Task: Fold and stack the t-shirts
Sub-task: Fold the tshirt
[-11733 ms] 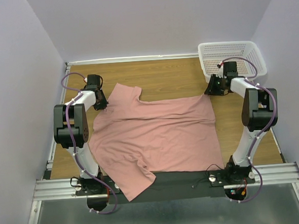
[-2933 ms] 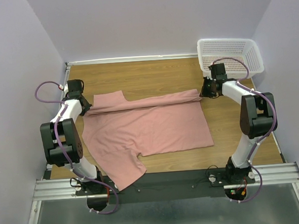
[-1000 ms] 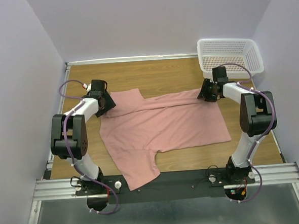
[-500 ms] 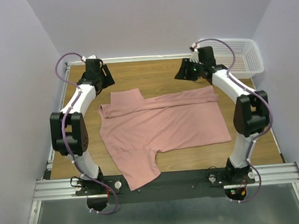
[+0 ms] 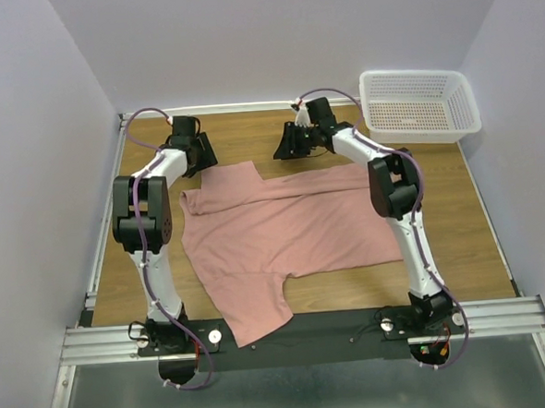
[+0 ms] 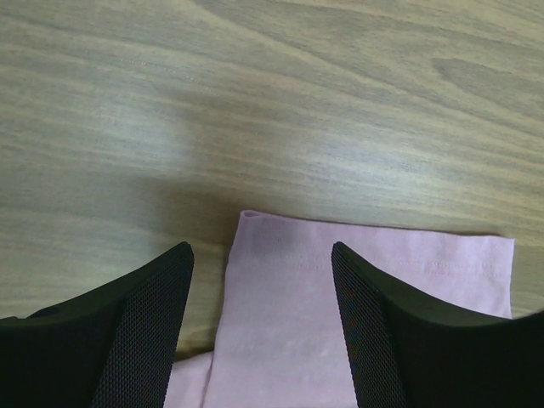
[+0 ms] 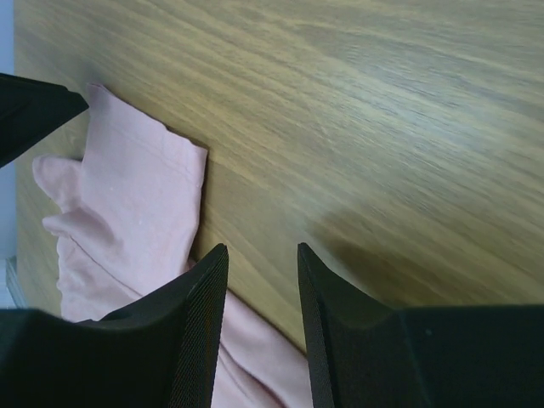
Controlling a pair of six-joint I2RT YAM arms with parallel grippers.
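Top view: dusty pink t-shirt (image 5: 293, 230), spread flat mid-tabletop (image 5: 439, 203), far edge doubled over in a narrow band, one sleeve at the far left, the other trailing toward the near edge. Left pincer (image 5: 205, 154), held above the far-left sleeve corner, apart from the cloth. Right pincer (image 5: 283, 148), held over bare wood just beyond the shirt's far edge. White mesh basket (image 5: 412, 71), far right corner, close to the shirt. Left wrist view: left pincer (image 6: 259, 251), fingers (image 6: 140, 331) spread apart, nothing clamped; hemmed sleeve end of the t-shirt (image 6: 365, 280) lying flat on the tabletop (image 6: 255, 102) below the gap. Right wrist view: right pincer (image 7: 261, 248), fingers (image 7: 195, 323) apart with wood grain showing between, nothing clamped; t-shirt (image 7: 127, 195) at the lower left, sleeve hem flat on the tabletop (image 7: 382, 127).
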